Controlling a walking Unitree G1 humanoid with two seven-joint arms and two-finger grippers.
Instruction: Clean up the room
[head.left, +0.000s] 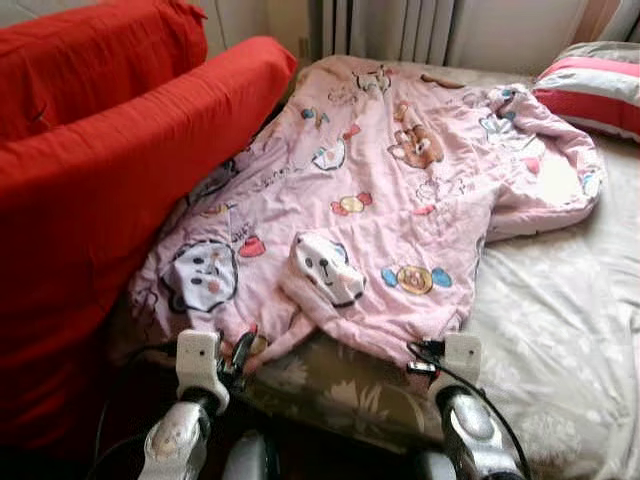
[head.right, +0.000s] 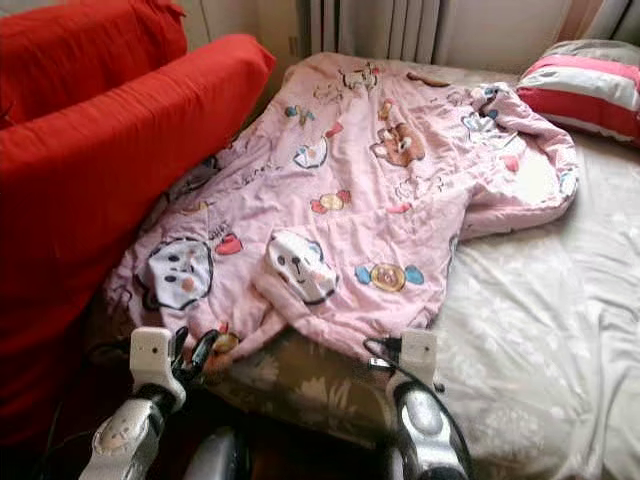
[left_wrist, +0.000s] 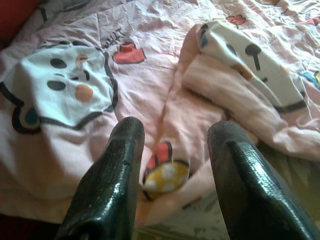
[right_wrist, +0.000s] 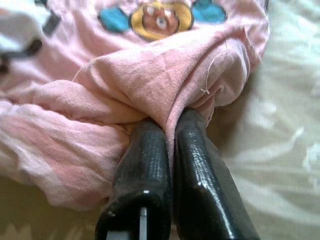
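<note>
- While the bed (head.left: 560, 330) carries everything else, its pale floral sheet lies bare beside the quilt on the robot's right; a darker floral stretch shows under the quilt's near edge
- red sofa cushions (head.left: 110, 170) stand along the far-left side of the quilt, touching its edge; the quilt runs under their lower side
- pink cartoon-print quilt (head.left: 390, 190) lies rumpled across the bed, spread from the near edge toward the head end; a thick fold with a white animal face rises near its near edge
- striped pillow (head.left: 595, 85), pink, white and grey, sits past the quilt's far-right corner, just beside it
- right gripper (right_wrist: 167, 127) is at the quilt's near-right corner; its fingers are clenched on a pinch of the pink fabric
- left gripper (left_wrist: 172, 150) hovers at the quilt's near-left edge, above a red-and-yellow mushroom print; its fingers are spread apart, holding nothing
</note>
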